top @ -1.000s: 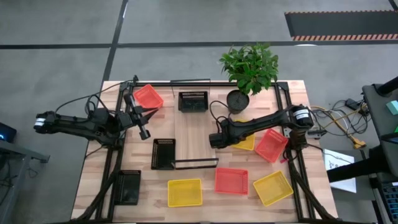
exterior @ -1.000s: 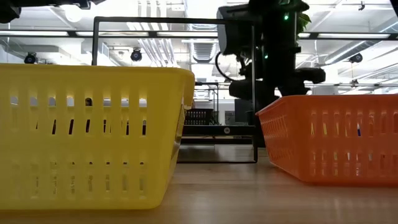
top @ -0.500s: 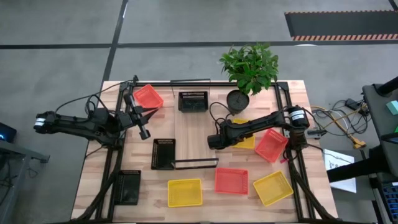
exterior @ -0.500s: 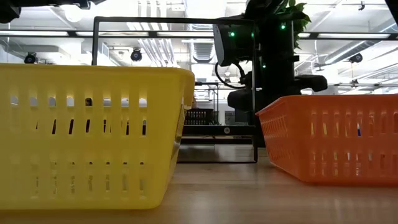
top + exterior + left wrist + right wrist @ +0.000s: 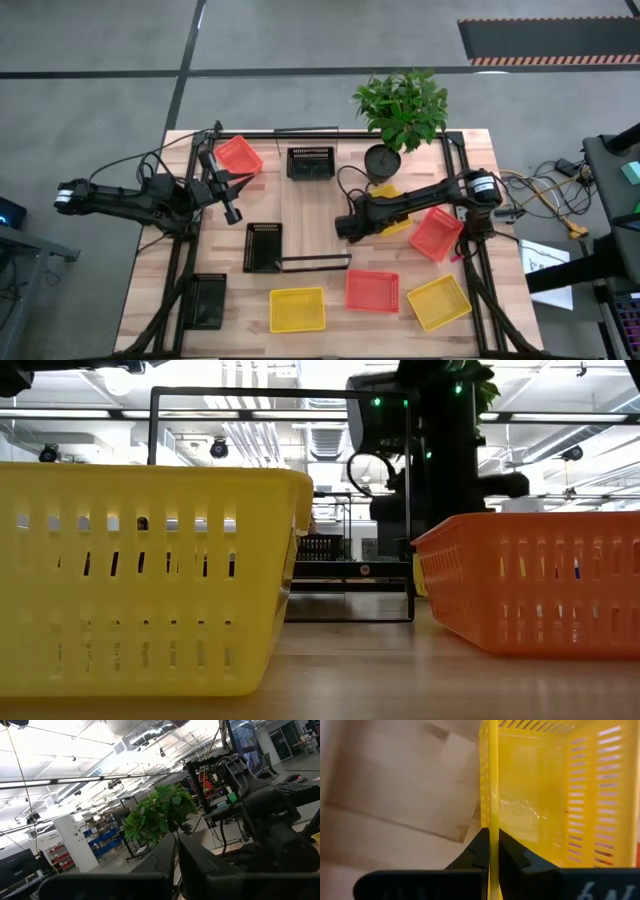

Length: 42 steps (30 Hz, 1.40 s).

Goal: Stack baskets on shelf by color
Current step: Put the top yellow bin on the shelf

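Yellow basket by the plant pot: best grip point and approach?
Pinch the thin upright rim wall of the yellow basket, one finger inside and one outside, coming from its shelf-facing side. The right hand already grips it that way; the open top leaves the wall free.

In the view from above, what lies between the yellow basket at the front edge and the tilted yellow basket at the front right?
A red basket lies between the front yellow basket and the tilted yellow basket, apart from both; the high view shows it.

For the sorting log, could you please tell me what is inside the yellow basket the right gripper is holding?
The yellow basket, clamped at its rim by the right gripper, shows only bare mesh walls and floor in the right wrist view. In the high view the arm covers much of it.
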Available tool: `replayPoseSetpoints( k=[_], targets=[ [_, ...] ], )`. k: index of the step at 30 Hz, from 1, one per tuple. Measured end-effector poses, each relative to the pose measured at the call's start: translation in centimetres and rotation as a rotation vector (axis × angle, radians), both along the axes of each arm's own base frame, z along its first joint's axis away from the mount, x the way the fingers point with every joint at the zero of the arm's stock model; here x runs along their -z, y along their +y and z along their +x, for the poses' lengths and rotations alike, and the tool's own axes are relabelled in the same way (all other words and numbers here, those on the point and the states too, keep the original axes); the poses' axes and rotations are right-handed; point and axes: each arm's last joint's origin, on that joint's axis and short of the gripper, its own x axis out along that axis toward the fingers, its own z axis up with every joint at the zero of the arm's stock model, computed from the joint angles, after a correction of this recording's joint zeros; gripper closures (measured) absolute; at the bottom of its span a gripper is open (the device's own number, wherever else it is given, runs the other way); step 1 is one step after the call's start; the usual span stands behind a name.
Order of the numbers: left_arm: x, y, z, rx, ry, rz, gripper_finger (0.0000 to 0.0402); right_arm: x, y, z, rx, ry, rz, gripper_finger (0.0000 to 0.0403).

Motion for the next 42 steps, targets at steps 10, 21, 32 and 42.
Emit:
replayPoseSetpoints(
  k=[10,21,32,42],
  targets=[
    [0.1,0.0,0.1,0.000,0.007,0.000,0.0395,-4.8,0.3,0.4,-0.465,0.018,0.099,0.0394],
    [0.2,0.0,0.3,0.001,0.017,0.001,0.0395,-7.4,0.7,1.7,-1.018,0.014,0.087,0.0394],
    [0.3,0.0,0.5,0.001,0.024,0.002,0.0395,-7.7,0.7,5.4,-1.281,-0.234,-0.118,0.0394],
    [0.3,0.0,0.5,0.001,0.027,0.002,0.0395,-6.2,-1.0,6.7,-1.293,-0.218,-0.138,0.0394]
  ],
)
